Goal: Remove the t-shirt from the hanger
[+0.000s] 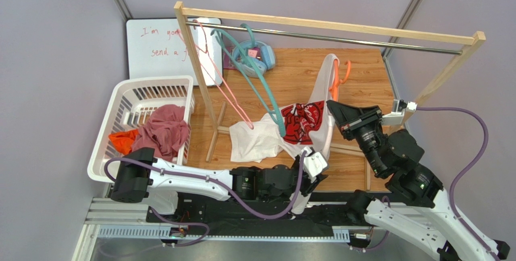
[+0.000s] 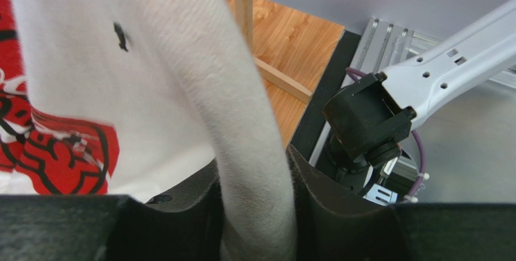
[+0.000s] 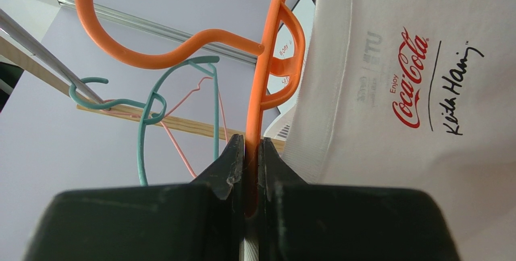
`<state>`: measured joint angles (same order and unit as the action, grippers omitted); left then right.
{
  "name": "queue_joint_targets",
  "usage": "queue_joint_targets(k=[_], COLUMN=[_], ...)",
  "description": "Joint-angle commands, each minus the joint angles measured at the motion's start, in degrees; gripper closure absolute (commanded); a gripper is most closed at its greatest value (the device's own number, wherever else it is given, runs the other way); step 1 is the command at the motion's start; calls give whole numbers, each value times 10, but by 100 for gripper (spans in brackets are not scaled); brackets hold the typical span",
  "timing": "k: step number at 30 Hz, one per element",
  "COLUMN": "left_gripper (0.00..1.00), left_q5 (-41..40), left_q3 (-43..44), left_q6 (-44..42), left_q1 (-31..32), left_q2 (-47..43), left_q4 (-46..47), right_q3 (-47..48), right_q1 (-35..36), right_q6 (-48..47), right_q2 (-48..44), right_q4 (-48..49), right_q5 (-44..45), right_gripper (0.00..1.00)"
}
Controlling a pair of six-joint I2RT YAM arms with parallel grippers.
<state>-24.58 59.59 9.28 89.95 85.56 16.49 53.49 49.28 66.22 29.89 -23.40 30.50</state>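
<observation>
You have the right gripper [image 3: 252,170] shut tight on the shoulder bar of the orange hanger [image 3: 255,122], whose hook appears to hang clear of the metal rail [image 1: 339,37]. The left gripper [image 2: 257,176] pinches a thick fold of the white t-shirt [image 1: 254,137]. The shirt runs from the hanger down to a heap on the wooden tabletop [image 1: 363,67], red print up.

The likeliest trouble is the neckband, which in the right wrist view lies hard against the hanger's shoulder. Pull straight down and it may bind there. The strain could then twist the thin bar between the right jaws or drag the fold out of the left pinch. A teal hanger [image 1: 254,74] on the rail crosses the cloth in the top view, and a sideways sweep could hook it.

Open room lies behind and to the right, over bare wood. The rack's foot bar [image 2: 281,80] sits just beside the left gripper, the upright [image 1: 200,80] and laundry basket [image 1: 151,81] close off the left, and the rack's right post [image 1: 448,67] stands near the right wrist
</observation>
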Motion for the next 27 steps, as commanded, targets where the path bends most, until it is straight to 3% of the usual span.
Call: queue_joint_targets(k=[1, 3, 5, 7, 10, 18, 20, 27], left_gripper=[74, 89, 100, 100, 100, 100, 100, 100], left_q5=[-21, -19, -17, -13, -10, -2, 4, -13], left_q3=[10, -11, -24, -36, -53, -93, -99, -189], left_q6=[39, 63, 77, 87, 97, 121, 135, 218], left_q1=[-2, -3, -2, -3, -3, -3, -3, -2], left_q2=[0, -6, -14, -23, -35, -63, -67, -82], left_q4=[-64, -67, -73, -84, -88, -76, -80, -86], right_q3=[8, 6, 5, 1, -13, -12, -12, 15], right_q1=[-2, -1, -2, -1, -2, -1, -2, -2], right_q6=[23, 25, 24, 29, 30, 14, 12, 7], right_q2=[-13, -14, -12, -13, -14, 0, 2, 8], right_q4=[39, 41, 44, 51, 71, 94, 96, 85], right_q5=[15, 21, 25, 30, 33, 42, 54, 101], right_gripper=[100, 96, 86, 84, 92, 87, 100, 100])
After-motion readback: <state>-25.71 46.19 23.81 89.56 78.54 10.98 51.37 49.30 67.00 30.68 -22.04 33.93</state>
